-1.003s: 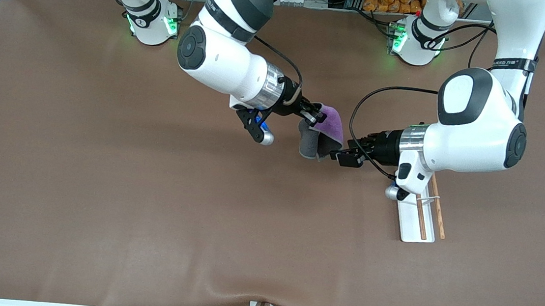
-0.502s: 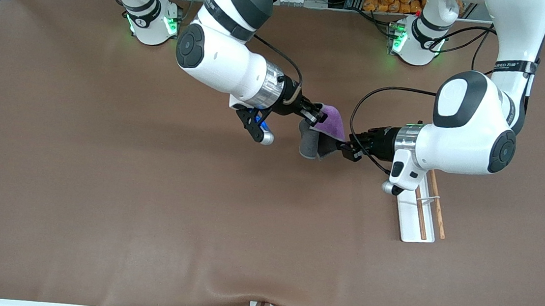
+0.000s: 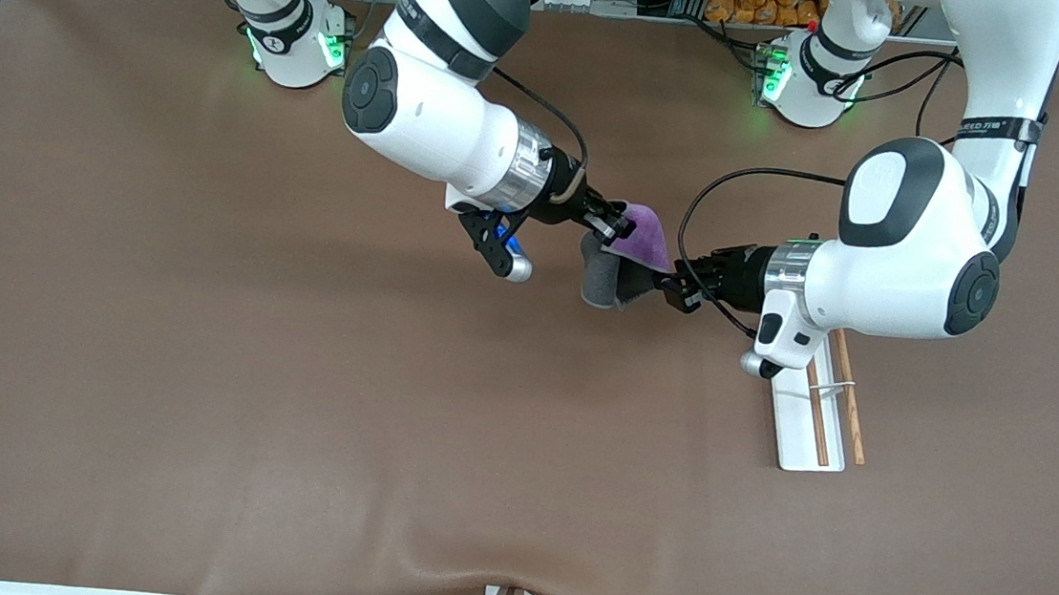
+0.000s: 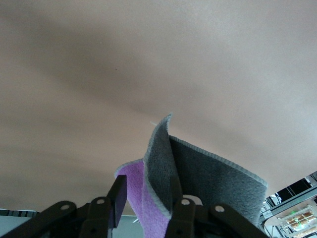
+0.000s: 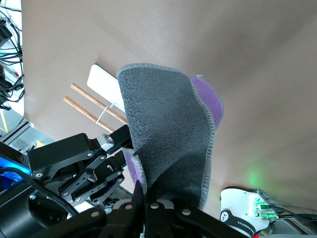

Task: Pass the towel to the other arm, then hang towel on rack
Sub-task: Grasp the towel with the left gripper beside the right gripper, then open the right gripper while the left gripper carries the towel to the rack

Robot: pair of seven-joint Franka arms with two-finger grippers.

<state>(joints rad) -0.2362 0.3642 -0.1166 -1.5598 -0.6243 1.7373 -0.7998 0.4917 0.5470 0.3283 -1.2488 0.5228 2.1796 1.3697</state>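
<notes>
The towel [image 3: 638,242], purple on one face and dark grey on the other, hangs folded in the air over the middle of the table. My right gripper [image 3: 614,230] is shut on its upper fold, as the right wrist view shows [image 5: 143,194]. My left gripper [image 3: 666,288] is at the towel's lower edge. In the left wrist view its jaws [image 4: 148,196] are open, with the towel [image 4: 198,173] between the fingers and a gap on the purple side. The rack [image 3: 801,427], a white base with two wooden rods, lies under the left arm's wrist.
The rack also shows in the right wrist view [image 5: 99,82], past the left gripper [image 5: 116,148]. The brown table cover [image 3: 291,392] lies almost smooth near the edge closest to the front camera.
My left gripper has moved toward the towel, and its open fingers now straddle the towel's lower edge. The right arm has held still with the towel.
</notes>
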